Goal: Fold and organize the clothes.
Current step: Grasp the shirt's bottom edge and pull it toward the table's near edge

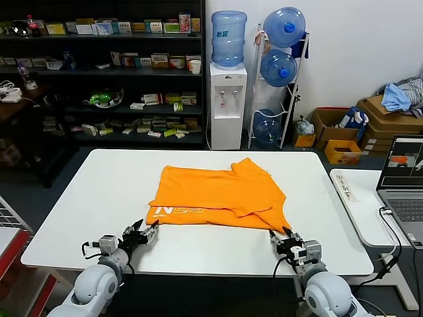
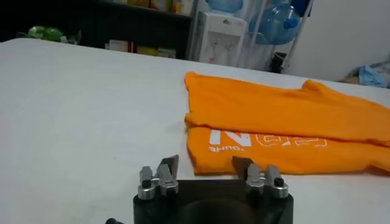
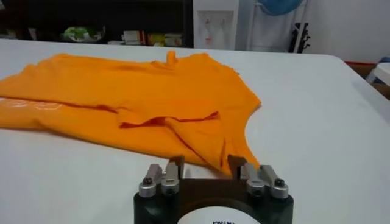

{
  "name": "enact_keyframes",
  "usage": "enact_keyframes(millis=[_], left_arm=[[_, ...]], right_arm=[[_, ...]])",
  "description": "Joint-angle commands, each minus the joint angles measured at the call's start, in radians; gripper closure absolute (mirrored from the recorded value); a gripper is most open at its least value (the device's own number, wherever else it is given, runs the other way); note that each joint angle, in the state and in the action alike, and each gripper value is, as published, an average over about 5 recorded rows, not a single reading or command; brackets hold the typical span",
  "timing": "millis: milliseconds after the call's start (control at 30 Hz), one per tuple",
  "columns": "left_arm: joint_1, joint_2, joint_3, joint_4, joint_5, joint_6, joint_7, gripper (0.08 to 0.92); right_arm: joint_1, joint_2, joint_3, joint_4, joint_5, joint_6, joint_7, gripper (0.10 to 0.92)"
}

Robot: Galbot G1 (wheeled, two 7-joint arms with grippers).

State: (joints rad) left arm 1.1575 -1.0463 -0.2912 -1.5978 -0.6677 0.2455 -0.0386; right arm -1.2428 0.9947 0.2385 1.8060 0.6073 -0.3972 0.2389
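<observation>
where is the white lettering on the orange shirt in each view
Head view: the white lettering sits on the orange shirt's near edge, nearer the left gripper.
Left wrist view: the lettering is plain to see, just beyond the open fingers.
Right wrist view: only a faint trace shows at the shirt's far end.
Shared landmark: the white water dispenser behind the table.

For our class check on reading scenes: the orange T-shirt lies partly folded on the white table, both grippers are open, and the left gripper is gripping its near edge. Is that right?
Not quite. The left gripper holds nothing; the left wrist view shows it open, at the T-shirt's near left corner. The right gripper is open too, at the shirt's near corner.
</observation>
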Motion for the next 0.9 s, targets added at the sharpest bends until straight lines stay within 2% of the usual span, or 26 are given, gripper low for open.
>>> enact_keyframes(millis=[33,267,367,567,733,900], left_arm=[[-0.008,-0.005,0.002,0.019,0.008,-0.001,-0.001,0.458],[-0.001,0.003,0.0,0.002,0.005,-0.005,-0.004,0.666],[0.012,0.023,-0.005,-0.026,-0.01,-0.002,-0.008,0.753],[0.066,0.107,-0.034,-0.126,-0.081,0.015,-0.023,0.891],[0.144,0.193,-0.064,-0.249,-0.148,0.039,-0.053,0.897],[0.238,0.244,-0.089,-0.353,-0.207,0.082,-0.111,0.897]], right_arm=[[-0.003,-0.002,0.003,-0.003,0.004,-0.002,0.012,0.609],[-0.01,-0.012,0.012,0.014,0.032,0.002,0.022,0.843],[-0.02,-0.027,0.02,0.039,0.076,-0.002,0.031,0.892],[-0.083,-0.086,0.053,0.142,0.184,-0.028,0.058,0.901],[-0.19,-0.147,0.091,0.27,0.286,-0.079,0.108,0.901],[-0.312,-0.194,0.134,0.369,0.365,-0.113,0.171,0.901]])
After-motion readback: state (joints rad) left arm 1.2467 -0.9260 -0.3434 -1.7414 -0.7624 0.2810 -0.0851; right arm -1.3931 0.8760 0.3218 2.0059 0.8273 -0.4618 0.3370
